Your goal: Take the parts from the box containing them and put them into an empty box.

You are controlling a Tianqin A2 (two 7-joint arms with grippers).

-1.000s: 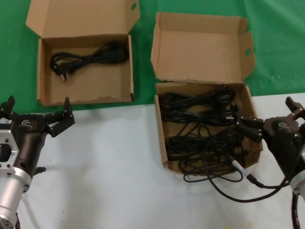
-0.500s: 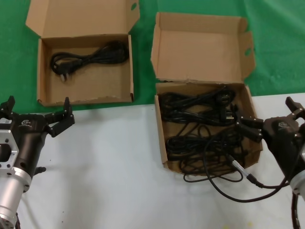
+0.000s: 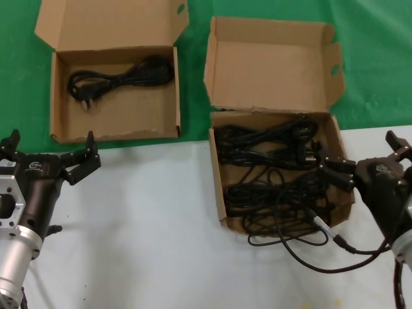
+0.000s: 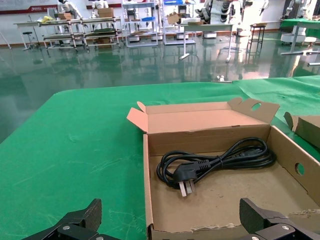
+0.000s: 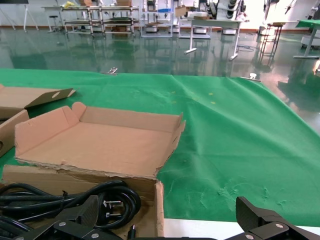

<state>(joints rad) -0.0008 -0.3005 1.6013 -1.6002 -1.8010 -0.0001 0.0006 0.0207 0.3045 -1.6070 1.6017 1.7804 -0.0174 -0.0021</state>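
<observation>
1. While the right gripper point(image 3: 367, 161) hovers spread and empty at the source box point(image 3: 222, 193) right wall, lower it onto one power cord point(image 3: 264, 138) bundle only
2. Left gripper point(image 3: 48, 154) waits spread before the receiving box point(image 3: 116, 132), one cord point(image 4: 215, 160) inside

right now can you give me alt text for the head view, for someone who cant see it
Two open cardboard boxes sit ahead: the wide box on the left holds one coiled power cord, the wing-lidded box on the right holds tangled cords, one trailing out. The left gripper and right gripper wait open, low at each side.
</observation>
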